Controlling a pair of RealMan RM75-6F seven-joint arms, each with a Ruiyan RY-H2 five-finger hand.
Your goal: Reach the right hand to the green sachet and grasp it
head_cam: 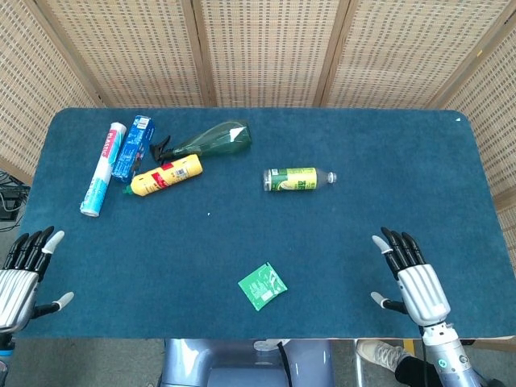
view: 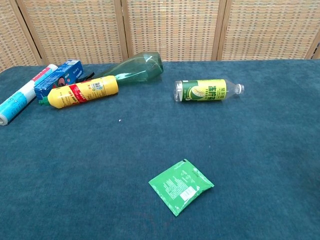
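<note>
We find the green sachet [head_cam: 262,286] lying flat at lower centre of the blue table [head_cam: 403,145], well apart from our right hand [head_cam: 411,278], empty with fingers spread. We judge it light, thin, slippery; pinch an edge. Its print is unreadable.

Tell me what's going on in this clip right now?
Nothing is being handled yet. The flat green sachet lies alone near the front of the blue-carpeted table. The right hand hovers at the table's front right edge, fingers spread, holding nothing and well apart from the sachet. The left hand hovers open at the front left edge. A green-labelled plastic bottle lies on its side mid-table, further back.
</note>
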